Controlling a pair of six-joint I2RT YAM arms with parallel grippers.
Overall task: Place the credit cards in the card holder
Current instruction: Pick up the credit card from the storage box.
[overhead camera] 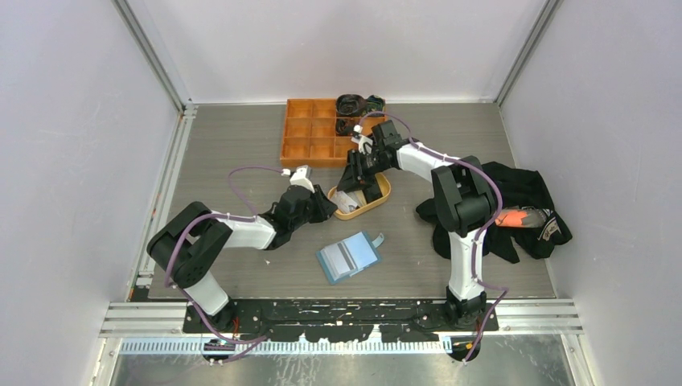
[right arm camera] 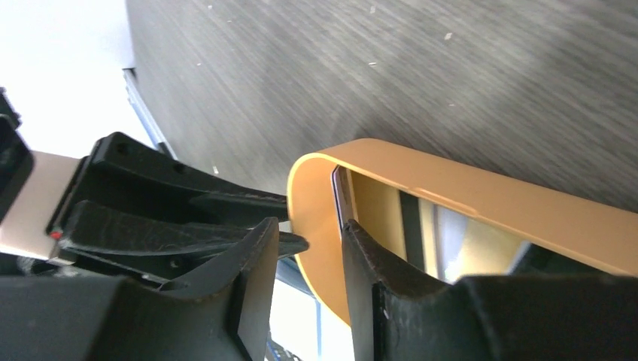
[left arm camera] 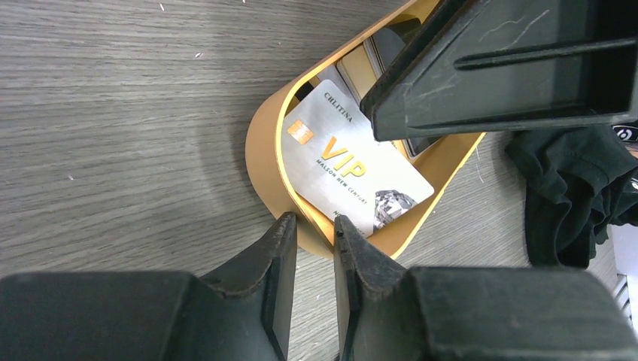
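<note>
Credit cards (overhead camera: 346,201) lie in an oval tan dish (left arm camera: 263,150); the top silver card (left arm camera: 353,169) reads "CHLITINA", "VIP", "MAISON NEW CENTURY". Left gripper (left arm camera: 316,239) straddles the dish rim, that card just beyond its fingertips. Right gripper (right arm camera: 310,241), opposite, straddles the dish wall and a card edge. Whether either pinches, I cannot tell. Blue card holder (overhead camera: 348,257) lies open, well in front of both. Likely step: card pickup; the next move calls for lifting one card alone.

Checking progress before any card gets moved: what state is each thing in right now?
card holder: open, flat on the table
dish: upright, cards inside
silver VIP card: face up in the dish
left gripper: astride the dish rim, grip unclear
right gripper: open, astride the dish wall
black cloth: crumpled
</note>
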